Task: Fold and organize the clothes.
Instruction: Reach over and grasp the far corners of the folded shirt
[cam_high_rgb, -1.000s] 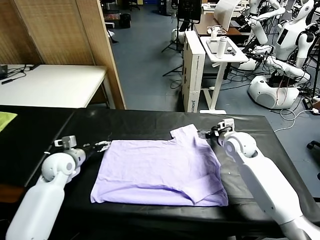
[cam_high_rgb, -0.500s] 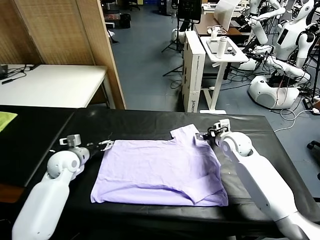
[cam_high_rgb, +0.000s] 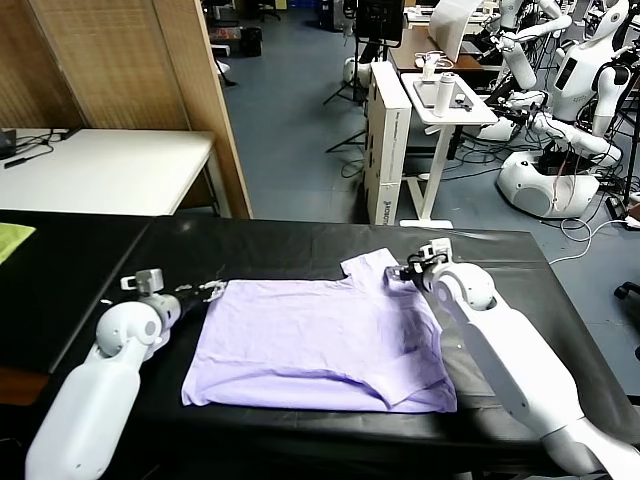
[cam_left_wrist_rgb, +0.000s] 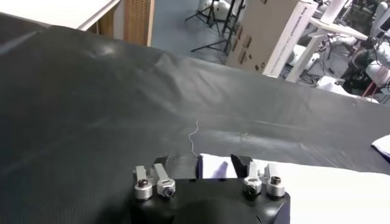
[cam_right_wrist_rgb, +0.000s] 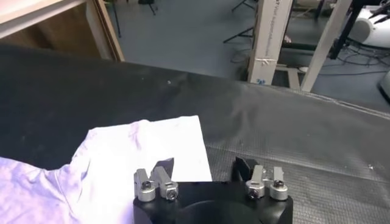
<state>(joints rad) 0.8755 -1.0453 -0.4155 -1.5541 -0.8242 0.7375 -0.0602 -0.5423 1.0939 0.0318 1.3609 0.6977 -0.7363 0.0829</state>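
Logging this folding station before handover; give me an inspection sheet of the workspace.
Surface: black table, covering slightly wrinkled.
Job's things: lavender T-shirt lying flat, partly folded, sleeve toward the far edge.
Clutter: yellow-green cloth on the side table at far left.
Grippers: left tool open at the shirt's left edge; right tool open over the sleeve.
Cables: loose white thread on the table; floor cables behind.
Surroundings: other robots, white cart.

**Workshop room behind a black bench**

A black-covered bench (cam_high_rgb: 300, 245) spans the foreground. Far left stands a white table (cam_high_rgb: 100, 170) beside a woven wooden screen (cam_high_rgb: 120, 65). The floor (cam_high_rgb: 290, 130) is blue-grey. Far right, a tall cardboard box (cam_high_rgb: 388, 140), a small white stand (cam_high_rgb: 445, 100) and other white robots (cam_high_rgb: 560, 120) crowd among cables.
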